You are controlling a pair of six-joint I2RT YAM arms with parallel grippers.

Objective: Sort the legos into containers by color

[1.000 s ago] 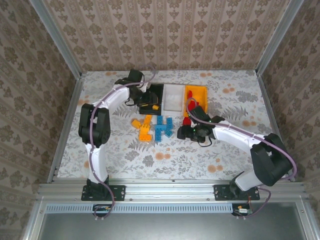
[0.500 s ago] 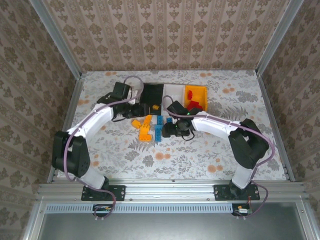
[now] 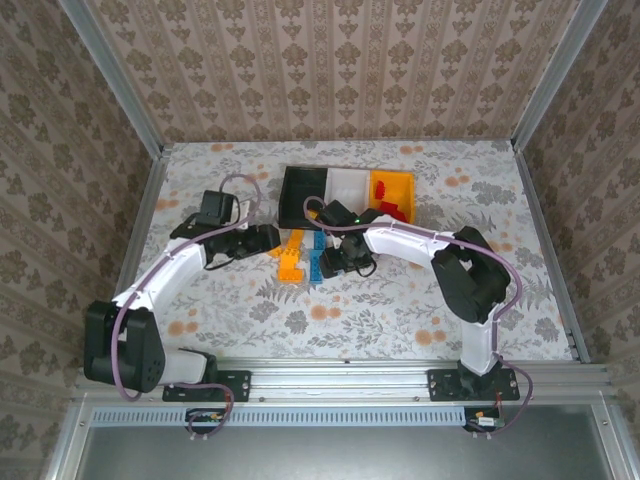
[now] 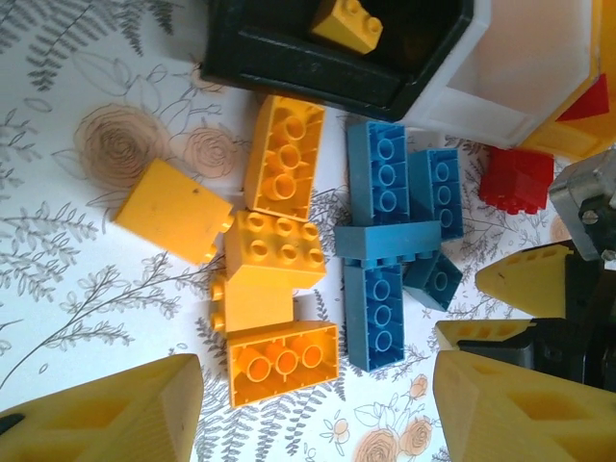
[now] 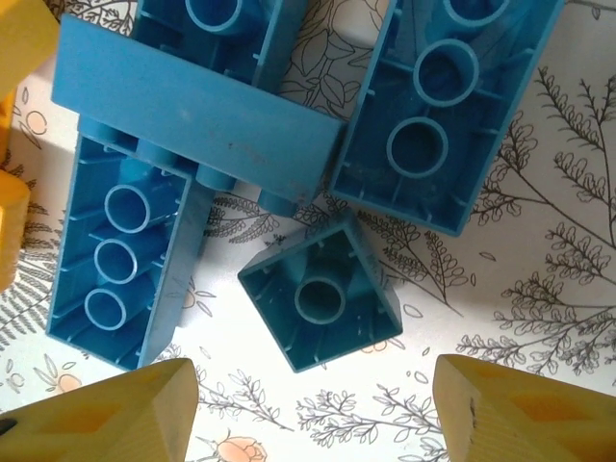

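From above, the left arm (image 3: 160, 280) folds back at its elbow beside the near rail. Its forearm then climbs and bends right, setting the left hand (image 3: 268, 240) high over the bench (image 3: 200, 300), just near-left of the black bin (image 3: 303, 195). The right arm (image 3: 440, 245) rises from its base, bends at the elbow and stretches leftward. The right hand (image 3: 338, 262) hangs just on the near side of the black bin. The white bin (image 3: 348, 188) touches the black bin's right wall, and the orange-yellow bin (image 3: 392, 185) stands next along. Loose orange-yellow bricks (image 3: 290, 255) and blue bricks (image 3: 318, 255) lie between the two hands, near the black bin.

In the left wrist view, the left hand (image 4: 313, 385) is released. Its fingers are spread wide with nothing gripped, over the orange-yellow bricks. One yellow brick (image 4: 348, 24) lies inside the black bin. A red brick (image 4: 518, 180) sits on the bench, right of the black bin's corner and near the white bin.

In the right wrist view, the right hand (image 5: 313, 385) is also released, its fingers apart. A small blue brick (image 5: 320, 300) lies hollow side up just ahead of the gap, beside the longer blue bricks.
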